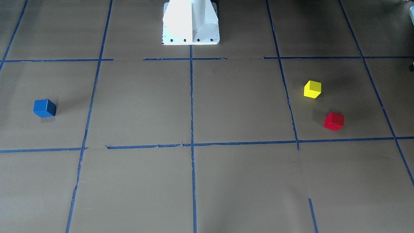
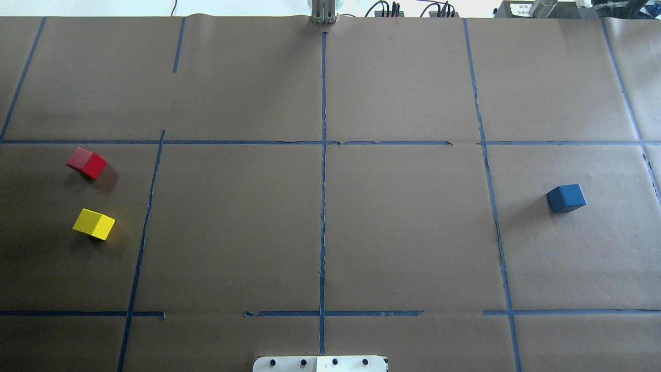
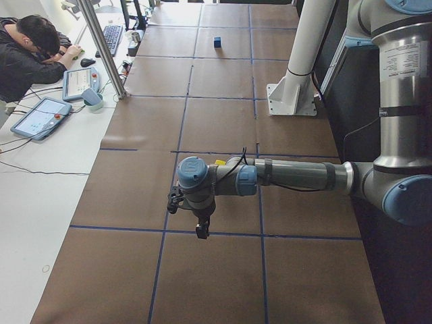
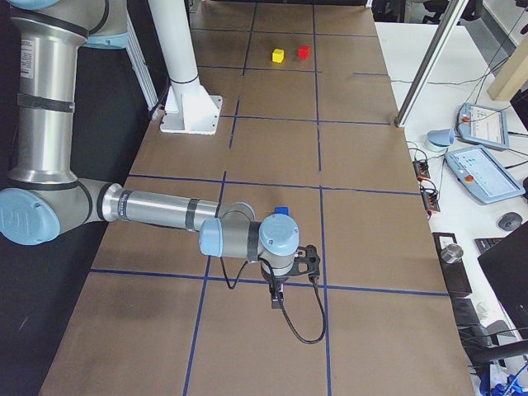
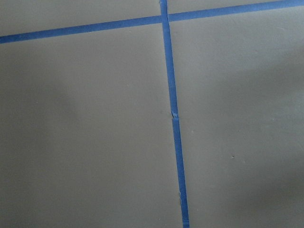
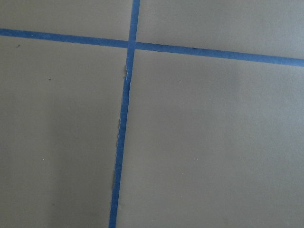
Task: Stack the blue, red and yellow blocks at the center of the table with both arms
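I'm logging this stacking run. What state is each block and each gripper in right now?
blue block: alone on the robot's right side, unstacked, not gripped.
red block: on the robot's left side, unstacked, not gripped.
yellow block: near the red block but apart from it, unstacked, not gripped.
left gripper: above the table, open or shut unclear.
right gripper: above the table, open or shut unclear.

Overhead view, clock read from its middle. Blue block [image 2: 566, 198]: cube, 3 o'clock, alone, lying flat. Red block [image 2: 87, 163]: cube, 9 o'clock. Yellow block [image 2: 94, 223]: cube, 9 o'clock, near the red, not touching. None stacked.
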